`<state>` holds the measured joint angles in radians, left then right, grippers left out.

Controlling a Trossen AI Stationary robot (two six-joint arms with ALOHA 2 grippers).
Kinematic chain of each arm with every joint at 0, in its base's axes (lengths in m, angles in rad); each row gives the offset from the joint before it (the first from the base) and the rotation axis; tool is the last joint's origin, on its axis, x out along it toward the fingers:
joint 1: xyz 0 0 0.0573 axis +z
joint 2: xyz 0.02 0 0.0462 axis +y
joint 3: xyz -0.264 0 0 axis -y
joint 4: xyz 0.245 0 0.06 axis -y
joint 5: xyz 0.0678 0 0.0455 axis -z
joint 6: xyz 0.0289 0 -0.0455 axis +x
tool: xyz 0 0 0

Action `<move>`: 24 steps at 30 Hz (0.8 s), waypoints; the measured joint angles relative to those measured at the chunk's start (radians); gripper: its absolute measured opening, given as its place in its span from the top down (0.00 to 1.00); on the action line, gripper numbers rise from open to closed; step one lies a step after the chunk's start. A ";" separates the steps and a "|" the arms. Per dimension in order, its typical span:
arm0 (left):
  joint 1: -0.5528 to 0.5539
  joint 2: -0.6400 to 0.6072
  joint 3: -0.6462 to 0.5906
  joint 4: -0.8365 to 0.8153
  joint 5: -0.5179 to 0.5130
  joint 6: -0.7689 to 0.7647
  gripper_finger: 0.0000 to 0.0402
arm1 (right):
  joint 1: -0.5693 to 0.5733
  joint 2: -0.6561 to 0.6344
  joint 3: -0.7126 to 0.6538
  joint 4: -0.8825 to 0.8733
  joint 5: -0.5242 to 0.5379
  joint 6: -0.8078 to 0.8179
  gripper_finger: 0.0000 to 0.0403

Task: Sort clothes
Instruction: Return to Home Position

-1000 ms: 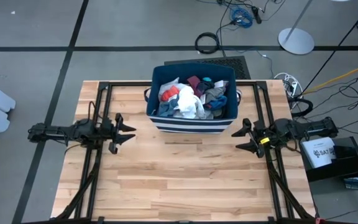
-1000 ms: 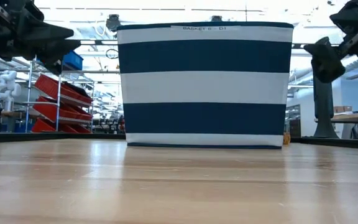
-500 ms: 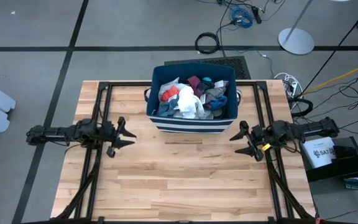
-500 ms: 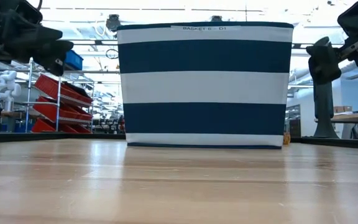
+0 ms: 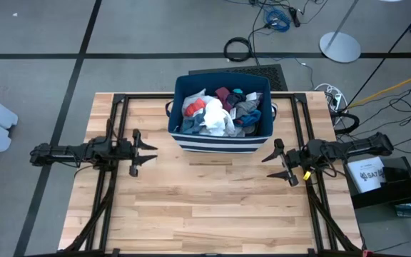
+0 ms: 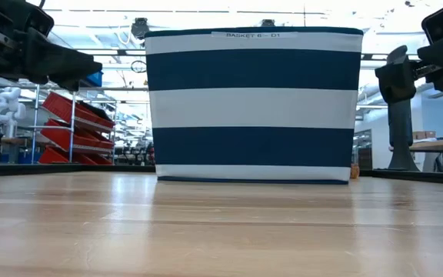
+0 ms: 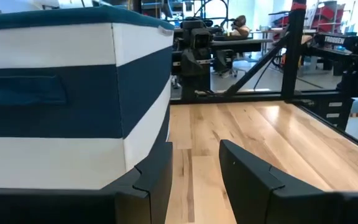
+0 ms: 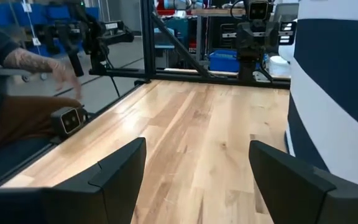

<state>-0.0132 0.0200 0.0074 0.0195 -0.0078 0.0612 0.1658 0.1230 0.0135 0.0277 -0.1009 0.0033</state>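
The clothes (image 5: 218,113) lie heaped in the striped bin (image 5: 220,141) at far centre; the left gripper (image 5: 143,152) and right gripper (image 5: 277,161) flank its near corners, both splayed open and empty; only the high view shows the garments, the low view just bin wall.

**Clothes walled off at table height, edges cropping the rest**

In the low view the striped bin (image 6: 252,104) hides its whole load, and the left wrist view meets the same wall. Only the high view sees the clothes (image 5: 220,113), a heap whose top pieces cover those beneath, with the small socks too tangled to tell apart. The low view's upper corners cut off the left gripper (image 6: 71,65) and the right gripper (image 6: 421,69), leaving dark partial shapes. The bin also runs past the edge of both wrist views. In the right wrist view a person (image 8: 23,118) is cropped to a hand, a forearm and a lap.
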 joint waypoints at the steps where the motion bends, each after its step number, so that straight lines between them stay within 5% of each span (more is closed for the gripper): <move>1: 0.000 0.000 0.000 0.000 -0.001 0.000 0.65 | 0.000 0.000 0.000 0.000 0.000 0.003 0.33; 24: 0.000 0.000 0.000 0.000 -0.003 -0.001 0.65 | 0.000 0.000 0.000 0.000 0.000 0.064 0.33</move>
<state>-0.0132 0.0200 0.0071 0.0193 -0.0110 0.0603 0.1658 0.1230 0.0135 0.0280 -0.1013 0.0668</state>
